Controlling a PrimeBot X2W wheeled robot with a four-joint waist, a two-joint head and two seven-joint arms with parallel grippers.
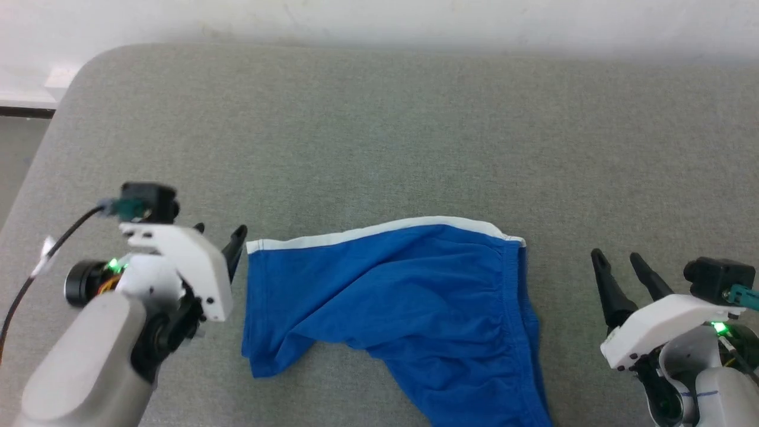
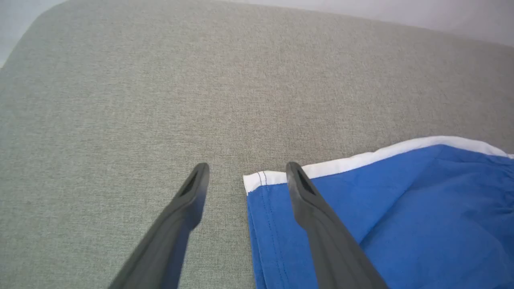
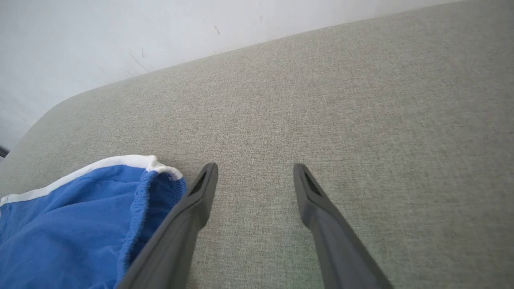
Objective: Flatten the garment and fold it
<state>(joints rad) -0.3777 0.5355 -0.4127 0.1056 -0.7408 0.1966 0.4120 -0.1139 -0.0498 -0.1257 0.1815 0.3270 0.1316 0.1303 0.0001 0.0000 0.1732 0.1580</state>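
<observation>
The blue shorts (image 1: 415, 284) lie in the lower middle of the head view on the grey padded table (image 1: 379, 130). They are not yet flat. The white trim (image 1: 385, 228) runs fairly straight along their upper edge, but below it the cloth is creased, and one part runs off the bottom of the frame. The gathered waistband (image 1: 526, 308) runs down the right side. The left hand (image 1: 219, 237) sits at lower left with its fingers apart and holding nothing, the tips just beside the shorts' upper left corner. In the left wrist view one finger crosses over the white trim beside that corner, though I cannot tell if it touches. That spot suits pinching the corner and drawing the cloth taut. The right hand (image 1: 616, 264), at lower right, is also spread and empty over bare table a little apart from the waistband, probably placed to take that side. There is broad free table above the shorts up to the wall (image 1: 379, 18). The table's left edge and rounded corner lie closer, so I judge there is less room to pull leftward.
</observation>
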